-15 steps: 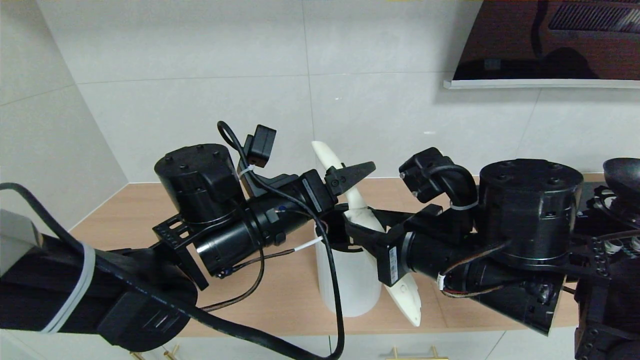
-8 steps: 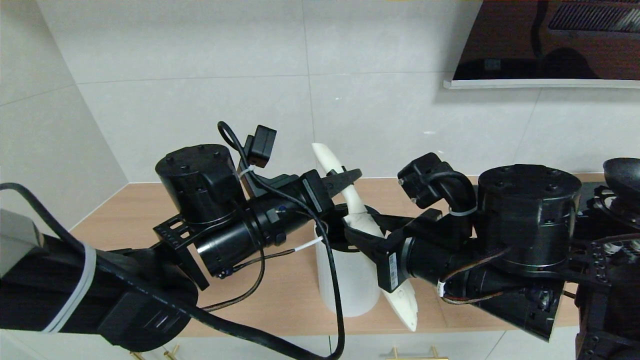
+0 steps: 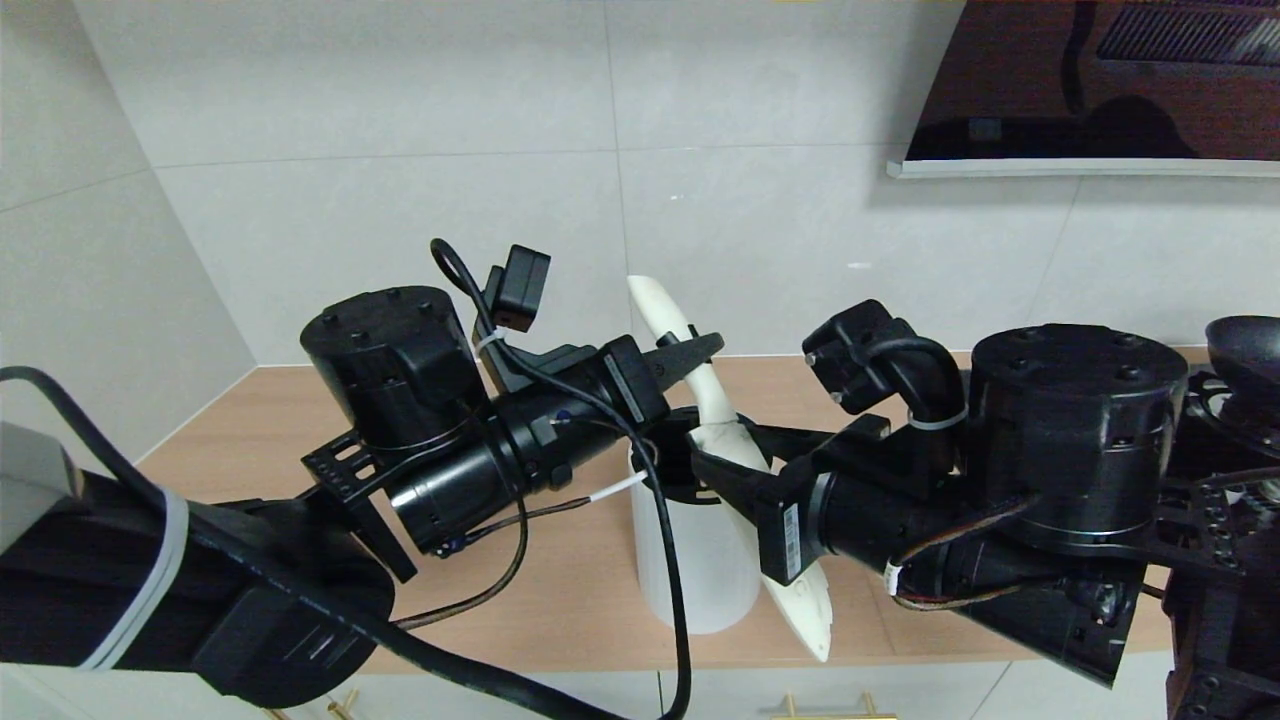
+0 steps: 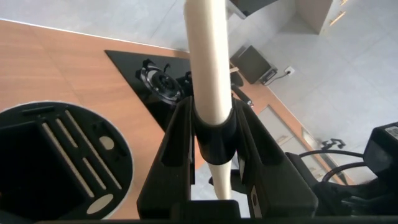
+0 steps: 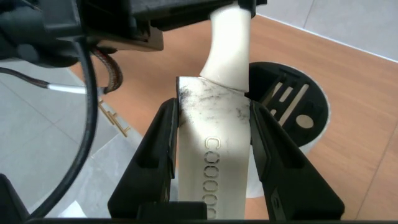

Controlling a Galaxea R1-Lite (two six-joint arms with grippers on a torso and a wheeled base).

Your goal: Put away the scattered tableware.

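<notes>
Both pinching spatula (image 3: 655, 310): left hand (image 3: 690, 358) on handle, right hand (image 3: 722, 455) on blade; long axis steep, handle up, holder (image 3: 700, 580) directly below.

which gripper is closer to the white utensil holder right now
Right, likely. The right gripper clamps the wide part of the white spatula just beside the top of the white utensil holder; the left gripper clamps the handle higher up, above the holder.

we see a light wooden counter (image 3: 250, 430). toward 6 o'clock on it, near the front edge, a white cylindrical holder (image 3: 705, 570) stands upright, its top black and slotted. at 3 o'clock a black hob (image 4: 149, 87) sits in the wood.
</notes>
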